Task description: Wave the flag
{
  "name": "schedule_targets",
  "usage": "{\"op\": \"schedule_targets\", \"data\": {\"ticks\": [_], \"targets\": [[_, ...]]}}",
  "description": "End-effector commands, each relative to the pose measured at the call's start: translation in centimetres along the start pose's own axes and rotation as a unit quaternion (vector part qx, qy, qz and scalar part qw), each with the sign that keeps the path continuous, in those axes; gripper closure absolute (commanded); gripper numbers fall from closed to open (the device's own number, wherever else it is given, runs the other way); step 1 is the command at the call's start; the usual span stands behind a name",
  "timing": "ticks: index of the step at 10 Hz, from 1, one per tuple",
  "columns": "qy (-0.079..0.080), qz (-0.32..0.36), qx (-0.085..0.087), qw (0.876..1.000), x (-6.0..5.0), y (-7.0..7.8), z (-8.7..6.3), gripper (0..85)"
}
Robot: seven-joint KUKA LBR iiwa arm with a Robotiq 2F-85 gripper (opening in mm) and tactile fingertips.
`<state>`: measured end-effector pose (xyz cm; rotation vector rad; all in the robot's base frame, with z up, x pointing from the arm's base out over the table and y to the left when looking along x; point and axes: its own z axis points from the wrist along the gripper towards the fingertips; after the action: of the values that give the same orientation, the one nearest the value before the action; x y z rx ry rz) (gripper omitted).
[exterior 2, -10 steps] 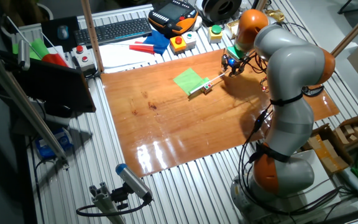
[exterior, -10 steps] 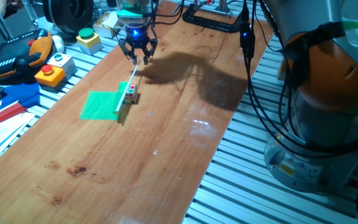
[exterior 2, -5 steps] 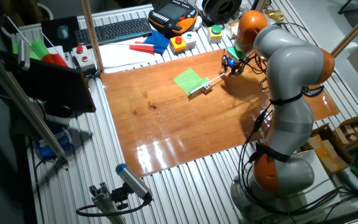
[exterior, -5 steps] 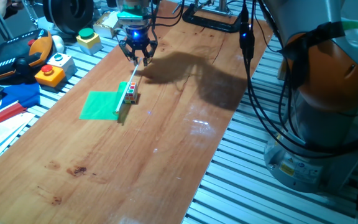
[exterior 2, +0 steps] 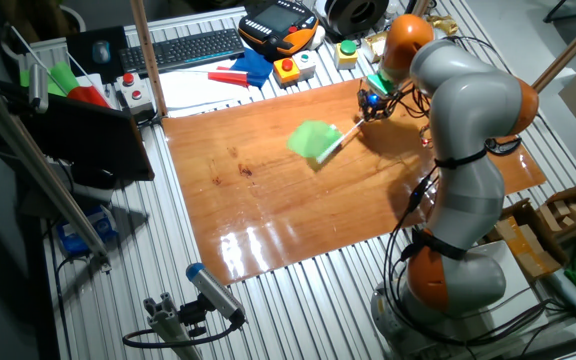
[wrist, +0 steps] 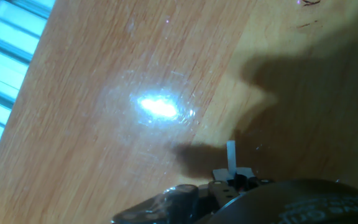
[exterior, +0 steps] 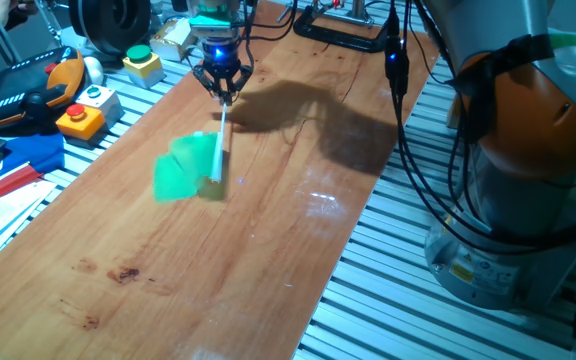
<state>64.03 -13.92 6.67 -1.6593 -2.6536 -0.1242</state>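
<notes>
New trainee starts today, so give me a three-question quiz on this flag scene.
1. True or false: the flag lies flat and sharp on the table.
2. What does the gripper hold? A) stick B) blue block C) nothing
3. Fill in: the flag's sheet looks ___ in both fixed views.

Key: 1 false, it is blurred and lifted; 2 A; 3 blurred.

The bright green rectangular flag on its thin pale stick no longer lies flat against the wooden table; it now appears lifted and motion-blurred, swung toward the robot base, with the two-finger gripper pinching the stick's end.
</notes>
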Motion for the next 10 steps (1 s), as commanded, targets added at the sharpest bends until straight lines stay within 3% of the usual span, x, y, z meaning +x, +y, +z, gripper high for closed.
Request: {"op": "schedule_targets", "data": {"ticks": [1,5,8,10], "targets": [[0.004,0.003,-0.001,1.000,0.1,0.1,-0.3,84.3],[0.002,0.004,0.010,1.000,1.3,0.9,-3.7,84.3],[-0.002,0.009,0.021,1.000,3.5,1.3,-6.6,84.3],[0.007,0.040,0.021,0.999,5.1,1.7,-8.4,84.3]]}}
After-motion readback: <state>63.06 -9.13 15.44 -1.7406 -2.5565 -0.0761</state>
